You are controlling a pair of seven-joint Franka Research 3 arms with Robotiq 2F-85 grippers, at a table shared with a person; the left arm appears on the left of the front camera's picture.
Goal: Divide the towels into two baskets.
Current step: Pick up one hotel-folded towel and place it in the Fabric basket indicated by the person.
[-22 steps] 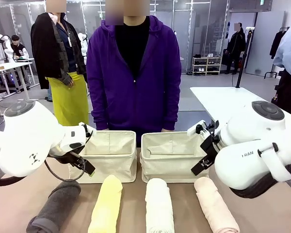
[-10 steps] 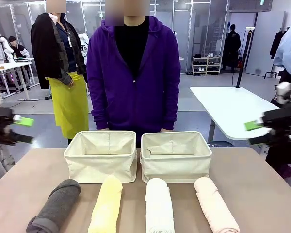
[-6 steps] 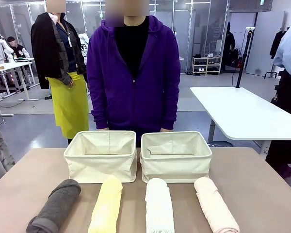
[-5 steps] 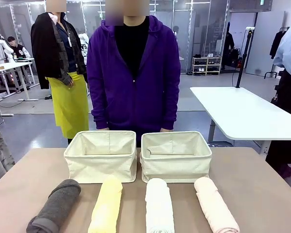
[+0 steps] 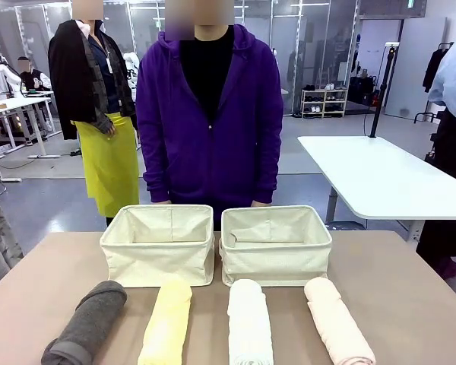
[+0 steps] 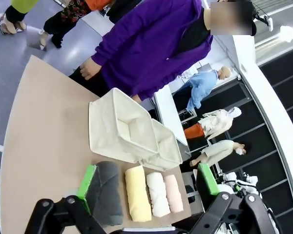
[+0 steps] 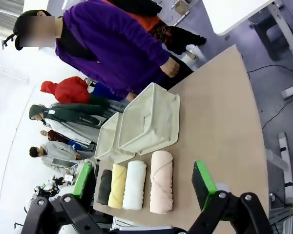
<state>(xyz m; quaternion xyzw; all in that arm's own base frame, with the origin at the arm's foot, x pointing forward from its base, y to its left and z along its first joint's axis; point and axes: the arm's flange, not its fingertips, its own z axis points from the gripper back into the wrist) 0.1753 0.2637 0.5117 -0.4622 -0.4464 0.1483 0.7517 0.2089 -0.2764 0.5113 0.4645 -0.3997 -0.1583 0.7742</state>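
Two cream canvas baskets stand side by side at the table's far side, the left basket [image 5: 156, 243] and the right basket [image 5: 276, 243], both with nothing in them. In front of them four rolled towels lie in a row: dark grey [image 5: 87, 323], pale yellow [image 5: 167, 319], white [image 5: 249, 323] and pale pink [image 5: 337, 319]. In the left wrist view my left gripper [image 6: 146, 179] is open, high above the table, with the grey towel [image 6: 107, 192] nearest. In the right wrist view my right gripper [image 7: 143, 178] is open and raised too, with the pink towel [image 7: 161, 180] nearest.
A person in a purple hoodie [image 5: 209, 114] stands close behind the baskets, hands down at the table's far edge. The brown table [image 5: 410, 304] has bare room to the left and right of the towels. A white table [image 5: 372, 175] stands behind on the right.
Both arms, first in front of the baskets and then at the picture's side edges, have drawn back out of the front view. Towels and baskets have not moved.
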